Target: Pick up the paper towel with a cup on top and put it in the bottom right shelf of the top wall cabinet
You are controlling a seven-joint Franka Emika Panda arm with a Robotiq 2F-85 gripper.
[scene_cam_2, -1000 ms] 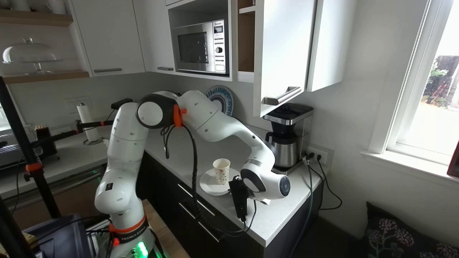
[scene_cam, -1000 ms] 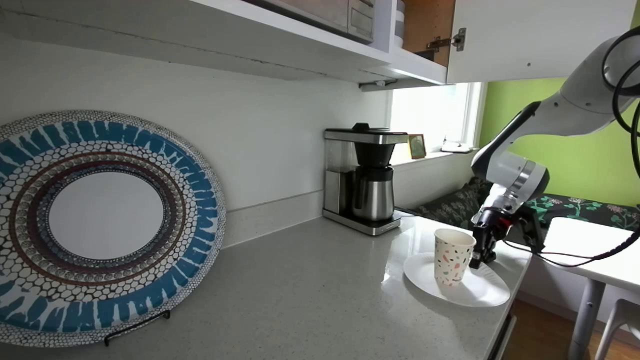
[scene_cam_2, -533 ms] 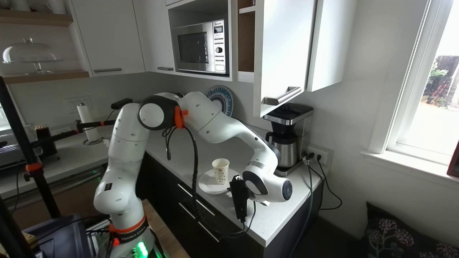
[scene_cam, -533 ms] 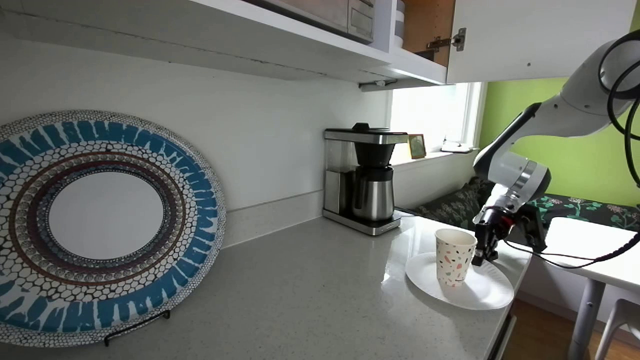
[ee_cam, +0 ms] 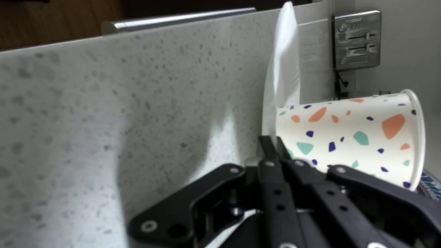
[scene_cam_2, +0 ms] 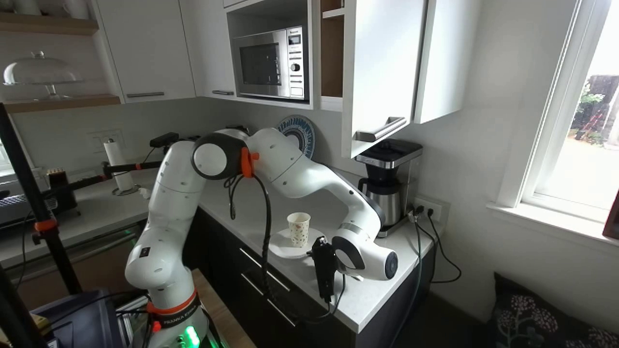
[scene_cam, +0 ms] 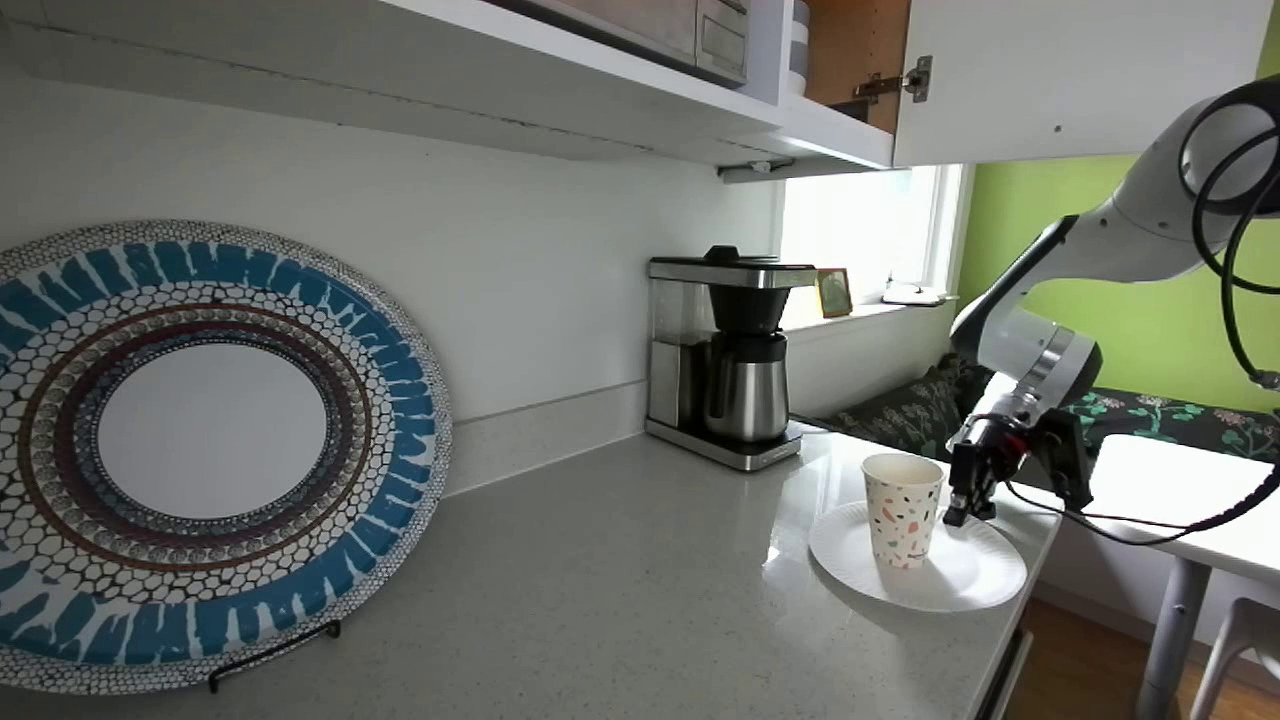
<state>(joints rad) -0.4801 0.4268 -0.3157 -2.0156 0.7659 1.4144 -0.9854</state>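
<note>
Fingers (ee_cam: 266, 146) pinched together on rim of paper plate (scene_cam: 968, 572), at one o'clock in an exterior view, speckled cup (scene_cam: 903, 512) upright on top, coffee maker (scene_cam: 745, 385) at cup's ten o'clock

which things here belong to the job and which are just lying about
Part of the job:
gripper
white paper plate (the task's "paper towel")
speckled cup standing on it
open wall cabinet
its bottom compartment

Just around:
coffee maker
blue-patterned plate
microwave
paper roll
cake dome
</note>
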